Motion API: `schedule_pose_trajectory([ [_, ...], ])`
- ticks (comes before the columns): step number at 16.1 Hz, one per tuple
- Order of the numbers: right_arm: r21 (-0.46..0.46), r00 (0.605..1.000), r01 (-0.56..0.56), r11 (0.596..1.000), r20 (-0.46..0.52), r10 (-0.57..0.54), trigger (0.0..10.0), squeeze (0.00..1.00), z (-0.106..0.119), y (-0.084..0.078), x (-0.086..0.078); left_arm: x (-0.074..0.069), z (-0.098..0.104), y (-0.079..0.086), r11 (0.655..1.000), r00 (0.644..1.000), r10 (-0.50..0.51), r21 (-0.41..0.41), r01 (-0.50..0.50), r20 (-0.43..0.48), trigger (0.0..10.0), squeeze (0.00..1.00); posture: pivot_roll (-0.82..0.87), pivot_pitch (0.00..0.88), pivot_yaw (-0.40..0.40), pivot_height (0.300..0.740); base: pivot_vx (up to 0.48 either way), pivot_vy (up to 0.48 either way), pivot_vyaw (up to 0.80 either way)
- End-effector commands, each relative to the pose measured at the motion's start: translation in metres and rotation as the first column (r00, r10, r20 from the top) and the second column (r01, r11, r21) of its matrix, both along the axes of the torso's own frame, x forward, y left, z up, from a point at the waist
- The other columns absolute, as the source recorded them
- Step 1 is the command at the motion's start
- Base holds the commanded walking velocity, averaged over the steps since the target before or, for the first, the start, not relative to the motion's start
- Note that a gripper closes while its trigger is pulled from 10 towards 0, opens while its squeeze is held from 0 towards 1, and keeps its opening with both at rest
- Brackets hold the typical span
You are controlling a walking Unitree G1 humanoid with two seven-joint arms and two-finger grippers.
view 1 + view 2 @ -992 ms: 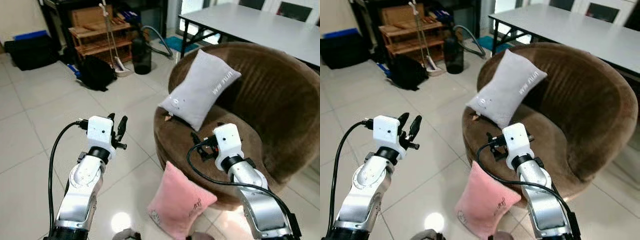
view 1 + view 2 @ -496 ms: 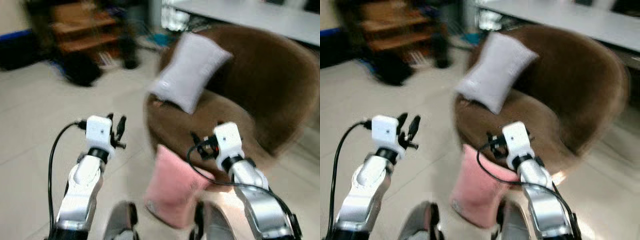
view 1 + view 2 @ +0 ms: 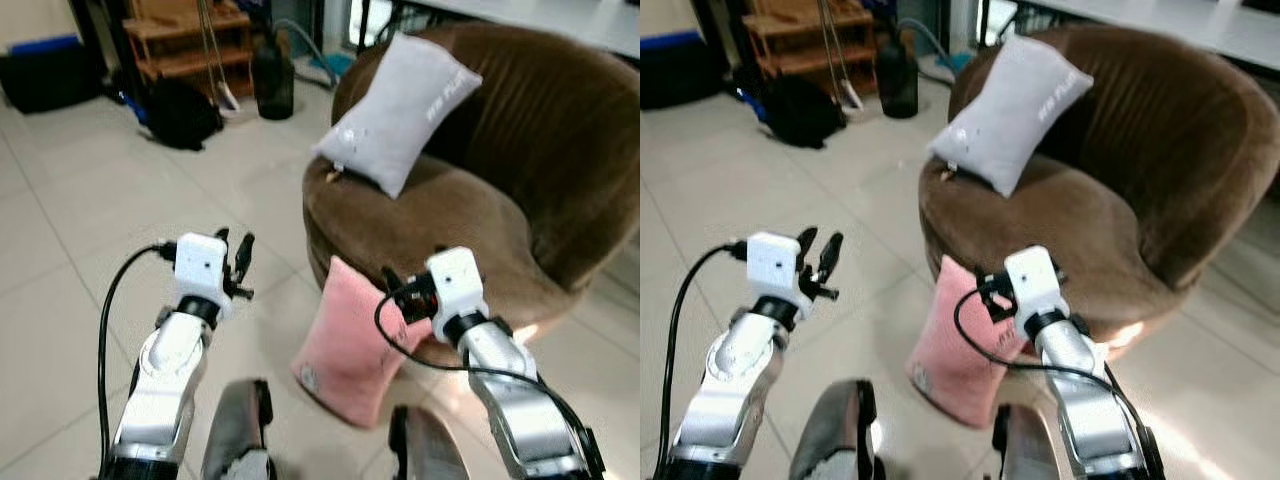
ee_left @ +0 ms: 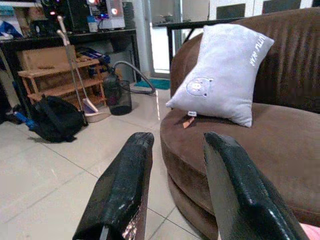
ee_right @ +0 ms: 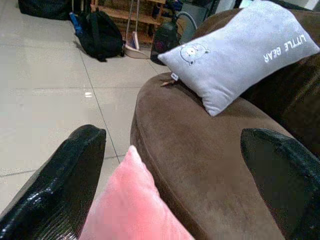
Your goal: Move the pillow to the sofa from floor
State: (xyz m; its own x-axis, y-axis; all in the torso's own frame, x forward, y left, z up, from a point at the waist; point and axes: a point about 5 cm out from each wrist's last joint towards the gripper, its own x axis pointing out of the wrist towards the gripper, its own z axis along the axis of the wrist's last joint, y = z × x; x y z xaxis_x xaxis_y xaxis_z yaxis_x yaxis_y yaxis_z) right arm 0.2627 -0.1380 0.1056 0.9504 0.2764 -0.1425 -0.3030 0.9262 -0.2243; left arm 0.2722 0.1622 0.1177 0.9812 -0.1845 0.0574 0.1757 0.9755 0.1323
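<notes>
Leaning against the base of the brown sofa [image 3: 480,220], the pink pillow [image 3: 350,350] stands on the floor, not yet gripped. The right gripper [image 3: 397,292] hovers just above its top corner with fingers [image 5: 55,185] spread wide; the left gripper [image 3: 238,258] is held apart, fingers [image 4: 122,187] moderately parted. A shallow pinch on the soft corner could slip, or a push could topple the pillow sideways. A grey pillow [image 3: 395,110] already sits on the seat.

The pillow [image 3: 348,340] on the floor is pink with dark lettering and a small printed figure near one corner. The sofa [image 3: 520,160] is brown with fine ribbing. The second pillow [image 3: 398,110] is pale grey with white lettering and a small bear print. The floor tiles [image 3: 80,200] are glossy off-white. The backpack [image 3: 180,112] is black.
</notes>
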Motion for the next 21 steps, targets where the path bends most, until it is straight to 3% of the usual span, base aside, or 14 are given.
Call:
schedule_pose_trajectory([
  [1, -0.003, 1.000, 0.000, 1.000, 0.023, 0.000, 10.0, 0.00, 0.0052, -0.0016, 0.0019, 0.0011, 0.0049, -0.0019, 1.000, 1.000, -0.009, 0.000, 0.009, 0.023, 10.0, 0.00, -0.07, 0.040, -0.009, 0.596, 0.266, 0.000, 0.00],
  [6, 0.006, 1.000, 0.002, 1.000, 0.009, -0.002, 10.0, 0.00, 0.0043, -0.0018, 0.0025, 0.0006, 0.0042, -0.0018, 1.000, 1.000, -0.009, 0.001, 0.009, 0.022, 10.0, 0.00, -0.07, 0.042, -0.012, 0.596, 0.266, 0.000, -0.44],
  [11, -0.006, 1.000, -0.003, 1.000, 0.013, 0.003, 10.0, 0.00, 0.0046, -0.0019, 0.0031, 0.0002, 0.0037, -0.0024, 1.000, 1.000, -0.010, 0.001, 0.010, 0.021, 10.0, 0.00, -0.07, 0.041, -0.015, 0.596, 0.269, 0.000, 0.00],
  [21, -0.006, 1.000, -0.018, 1.000, 0.010, 0.018, 10.0, 0.00, 0.0025, -0.0004, 0.0041, 0.0001, 0.0022, -0.0012, 1.000, 1.000, 0.015, 0.014, -0.015, 0.021, 10.0, 0.00, -0.07, 0.030, -0.018, 0.596, 0.000, 0.000, 0.00],
])
